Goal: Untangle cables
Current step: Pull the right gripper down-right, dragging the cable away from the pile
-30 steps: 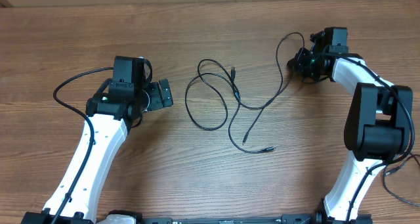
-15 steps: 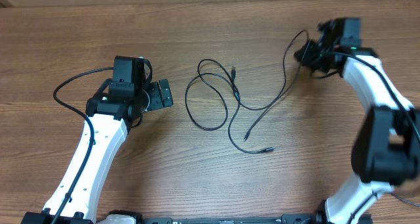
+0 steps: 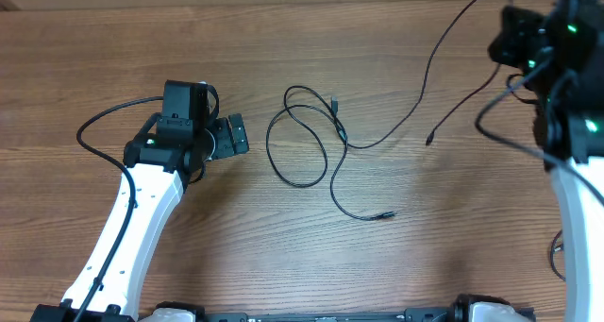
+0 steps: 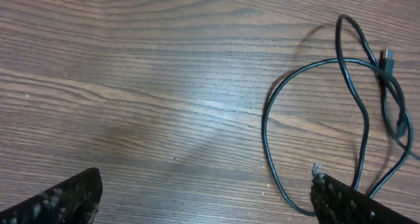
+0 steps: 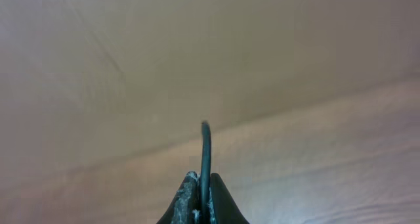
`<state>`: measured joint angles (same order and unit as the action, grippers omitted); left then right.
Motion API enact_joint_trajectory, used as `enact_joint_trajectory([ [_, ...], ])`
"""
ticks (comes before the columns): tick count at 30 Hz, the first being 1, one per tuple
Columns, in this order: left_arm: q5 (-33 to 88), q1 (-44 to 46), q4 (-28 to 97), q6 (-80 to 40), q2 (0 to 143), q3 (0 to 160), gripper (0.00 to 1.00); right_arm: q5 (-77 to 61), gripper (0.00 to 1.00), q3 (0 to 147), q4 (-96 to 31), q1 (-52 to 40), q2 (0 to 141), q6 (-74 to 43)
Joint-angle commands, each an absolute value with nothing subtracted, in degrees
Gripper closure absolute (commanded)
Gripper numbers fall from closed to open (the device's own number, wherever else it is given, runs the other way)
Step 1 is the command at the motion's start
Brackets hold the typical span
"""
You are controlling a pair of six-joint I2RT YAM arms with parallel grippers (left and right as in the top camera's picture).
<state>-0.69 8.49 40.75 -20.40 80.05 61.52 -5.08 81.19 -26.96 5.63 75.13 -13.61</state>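
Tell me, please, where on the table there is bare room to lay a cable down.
Bare wood lies along the far edge of the table, beyond the left gripper, and near the front, between the two arms, below the looped cable. The centre is crowded: the loop meets the held cable, pinched in the right gripper and strung toward the far right.

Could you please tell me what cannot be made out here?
Right wrist: the right gripper shows only a stub of the held cable; the rest is off-frame.
Overhead: the blurred right arm hides its grip point.
Left wrist: a finger and the frame edge hide part of the looped cable.
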Motion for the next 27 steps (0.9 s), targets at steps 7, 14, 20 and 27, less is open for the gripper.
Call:
enact_joint_trajectory([
  [7,-0.43,8.27,40.69,-19.29,80.27,61.98,0.00,13.65,0.96,81.52,-25.78,5.85,63.51,-13.43],
  [14,-0.43,8.27,40.69,-19.29,80.27,61.98,0.00,18.87,0.96,81.52,-25.04,5.85,56.88,-8.54],
  [20,-0.43,8.27,40.69,-19.29,80.27,61.98,0.00,18.81,0.96,82.24,-21.12,5.85,51.24,-8.40],
  [27,-0.43,8.27,40.69,-19.29,80.27,61.98,0.00,18.85,0.96,86.00,-21.47,5.85,50.74,-3.75],
])
